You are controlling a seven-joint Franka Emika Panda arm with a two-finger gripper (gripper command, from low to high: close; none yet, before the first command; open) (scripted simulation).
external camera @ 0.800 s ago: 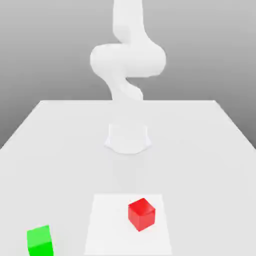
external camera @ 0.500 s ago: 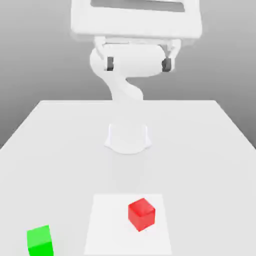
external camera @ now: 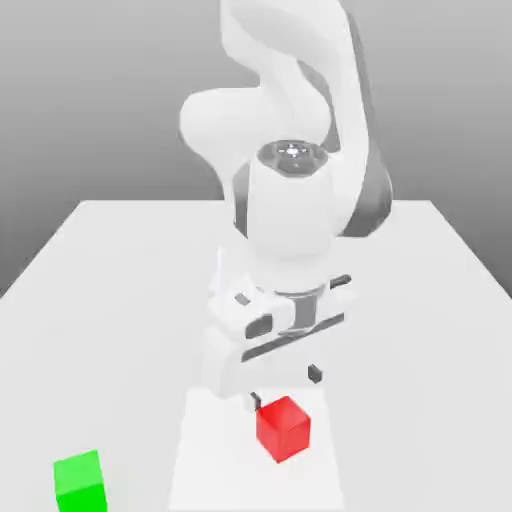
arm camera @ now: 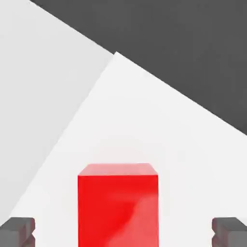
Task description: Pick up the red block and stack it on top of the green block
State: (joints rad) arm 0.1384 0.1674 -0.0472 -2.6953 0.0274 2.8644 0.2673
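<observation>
End effector point(external camera: 285, 388) fingers spread wide, hovering just above the red block point(external camera: 283, 428) on the table point(external camera: 120, 300). Green block point(external camera: 80, 482) well apart, toward the exterior view's left. No readable markings.

Smooth glossy red block point(arm camera: 118, 205), matt white table point(external camera: 120, 270), dark matt fingers point(arm camera: 17, 230).

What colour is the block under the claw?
Bright red block, clearest in the hand view.
</observation>
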